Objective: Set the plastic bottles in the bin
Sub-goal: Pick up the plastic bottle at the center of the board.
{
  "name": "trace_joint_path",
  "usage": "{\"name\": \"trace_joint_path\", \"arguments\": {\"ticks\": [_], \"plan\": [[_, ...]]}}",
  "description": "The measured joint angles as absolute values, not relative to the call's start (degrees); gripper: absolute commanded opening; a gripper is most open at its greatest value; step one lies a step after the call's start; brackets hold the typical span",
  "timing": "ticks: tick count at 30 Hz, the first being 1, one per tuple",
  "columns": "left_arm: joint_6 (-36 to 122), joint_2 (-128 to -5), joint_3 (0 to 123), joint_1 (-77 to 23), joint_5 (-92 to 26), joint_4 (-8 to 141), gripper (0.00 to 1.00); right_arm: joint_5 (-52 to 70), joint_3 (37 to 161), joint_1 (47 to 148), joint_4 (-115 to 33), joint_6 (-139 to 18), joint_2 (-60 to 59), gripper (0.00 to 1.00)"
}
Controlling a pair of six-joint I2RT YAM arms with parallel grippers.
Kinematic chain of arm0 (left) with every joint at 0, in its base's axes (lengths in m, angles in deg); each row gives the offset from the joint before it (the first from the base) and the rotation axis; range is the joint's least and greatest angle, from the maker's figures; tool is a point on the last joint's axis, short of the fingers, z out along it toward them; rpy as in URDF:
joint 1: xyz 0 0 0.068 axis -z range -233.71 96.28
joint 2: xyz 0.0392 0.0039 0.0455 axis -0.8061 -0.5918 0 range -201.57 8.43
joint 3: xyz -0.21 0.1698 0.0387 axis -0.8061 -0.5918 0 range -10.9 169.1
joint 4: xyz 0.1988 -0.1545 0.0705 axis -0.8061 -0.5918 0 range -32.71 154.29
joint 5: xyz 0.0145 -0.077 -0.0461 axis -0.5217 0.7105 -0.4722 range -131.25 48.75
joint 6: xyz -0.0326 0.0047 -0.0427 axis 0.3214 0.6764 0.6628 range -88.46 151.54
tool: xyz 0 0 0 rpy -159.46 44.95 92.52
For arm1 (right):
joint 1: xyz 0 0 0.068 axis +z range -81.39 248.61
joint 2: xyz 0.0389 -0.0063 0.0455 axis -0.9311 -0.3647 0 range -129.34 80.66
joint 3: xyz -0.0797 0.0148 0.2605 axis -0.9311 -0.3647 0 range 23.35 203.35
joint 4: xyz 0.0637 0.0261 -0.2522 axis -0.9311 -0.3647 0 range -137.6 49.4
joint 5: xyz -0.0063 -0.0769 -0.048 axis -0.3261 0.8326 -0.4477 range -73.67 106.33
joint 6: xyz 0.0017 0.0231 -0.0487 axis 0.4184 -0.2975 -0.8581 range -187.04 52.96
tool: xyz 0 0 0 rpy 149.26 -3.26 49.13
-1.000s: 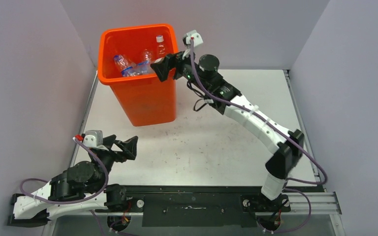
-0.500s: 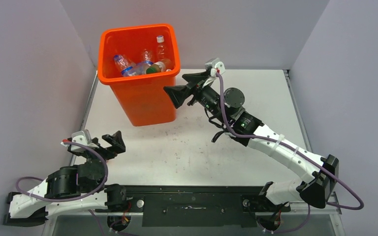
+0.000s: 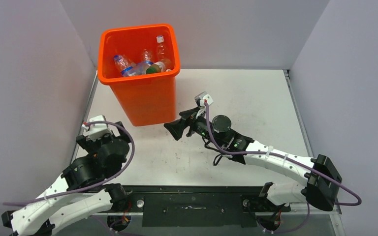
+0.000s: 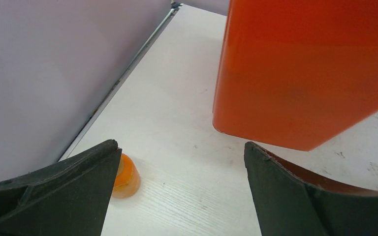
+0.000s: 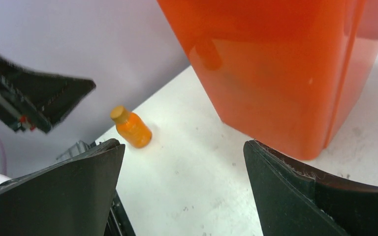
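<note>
The plastic bottles are mostly in the orange bin at the back left. One little orange bottle is left on the table, just beside the left gripper. It and the right gripper are wide open, holding nothing.

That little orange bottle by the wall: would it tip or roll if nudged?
The orange bottle is squat and seems upright, so a nudge would probably slide it. Knocked over, its round body would likely roll. It looks small and smooth, so it is probably light and slippery.
</note>
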State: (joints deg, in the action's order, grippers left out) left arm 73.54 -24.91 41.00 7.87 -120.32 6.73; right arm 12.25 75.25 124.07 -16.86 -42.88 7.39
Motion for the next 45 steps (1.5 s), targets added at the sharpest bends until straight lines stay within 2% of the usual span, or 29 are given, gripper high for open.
{"name": "trace_joint_path", "arguments": {"ticks": [3,8,12,19,26,32,45], "plan": [[66.07,-26.36,40.63,-4.81,-111.64,14.23,0.96,12.49,71.92,124.16,-17.16,-42.20,8.50,0.95],[60.62,-32.48,40.85,-34.60,-89.89,20.28,0.96,12.93,67.42,124.16,-17.45,-41.56,11.95,0.95],[60.64,-33.63,39.08,-45.70,-78.26,21.35,0.96,12.95,64.38,124.16,-17.40,-40.62,14.97,0.95],[66.09,-33.55,33.53,-54.75,-73.02,20.76,0.96,12.80,60.49,124.16,-16.77,-40.12,16.50,0.95],[72.82,-38.51,32.76,-58.45,-73.91,18.40,0.96,11.97,57.94,124.18,-16.57,-39.47,18.03,0.95],[78.30,-42.44,33.04,-65.44,-74.63,15.82,0.96,11.81,57.04,124.16,-15.92,-39.03,19.32,0.95],[89.36,-50.88,33.22,-67.50,-73.08,13.29,0.96,10.89,59.27,124.20,-17.23,-38.22,17.81,0.95]]}}
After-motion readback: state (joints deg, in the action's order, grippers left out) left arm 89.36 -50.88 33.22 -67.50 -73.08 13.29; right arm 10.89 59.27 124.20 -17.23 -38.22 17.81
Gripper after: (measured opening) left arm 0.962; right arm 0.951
